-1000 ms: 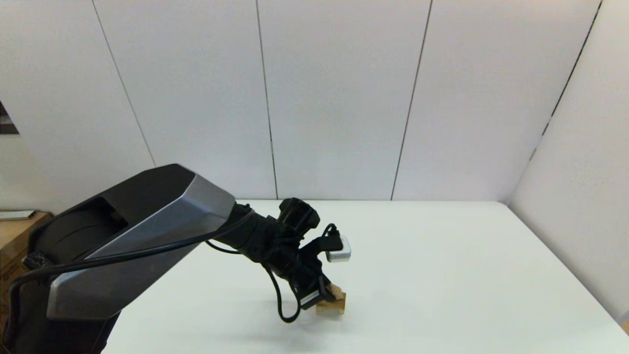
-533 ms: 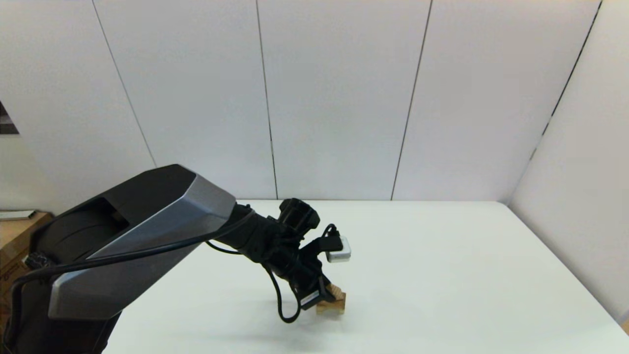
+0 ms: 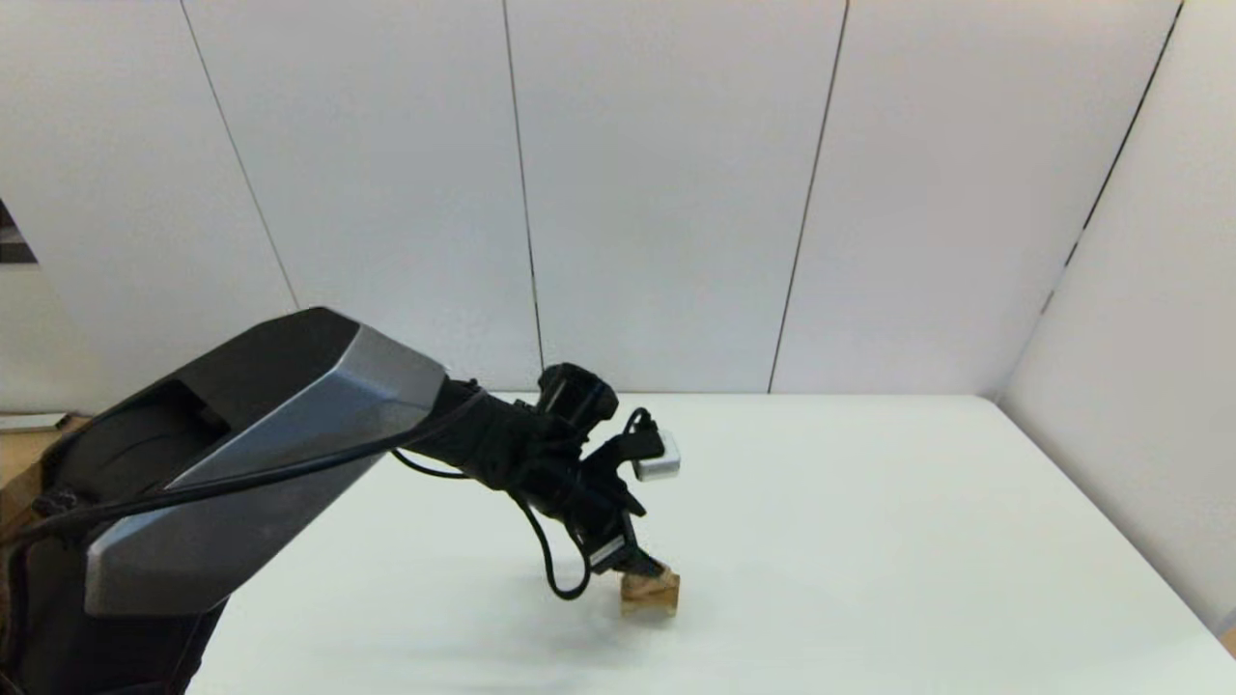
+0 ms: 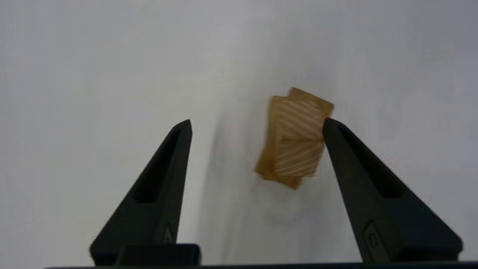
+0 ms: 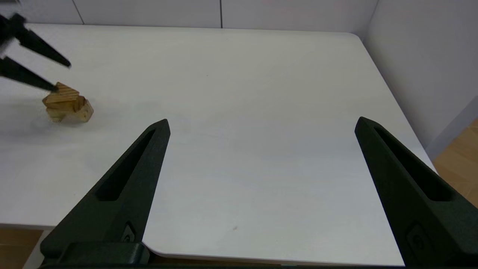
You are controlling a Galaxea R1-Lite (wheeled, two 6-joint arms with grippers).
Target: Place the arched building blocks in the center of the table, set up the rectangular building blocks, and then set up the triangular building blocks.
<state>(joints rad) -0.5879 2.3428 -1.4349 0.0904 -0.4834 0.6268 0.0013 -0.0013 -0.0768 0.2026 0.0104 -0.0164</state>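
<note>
Three wooden blocks stand stacked near the middle of the white table (image 3: 869,502). The arched block (image 5: 83,113) is at the bottom, the flat rectangular block (image 5: 56,101) lies on it, and the small triangular block (image 4: 297,138) (image 5: 66,90) sits on top, ridge up. My left gripper (image 3: 645,568) (image 4: 257,121) hangs open just above the stack, with one fingertip (image 4: 332,129) beside the wedge's edge and nothing held. My right gripper (image 5: 261,125) stands open at the table's near right edge, far from the stack.
White wall panels close the back and right sides. The table's rounded far right corner (image 5: 354,35) and near edge (image 5: 224,257) show in the right wrist view. A wooden floor (image 5: 455,164) lies beyond the right edge.
My left arm has risen and drawn back a little from the stack. The triangular block stays on top, free of the fingers. The right arm has not moved.
</note>
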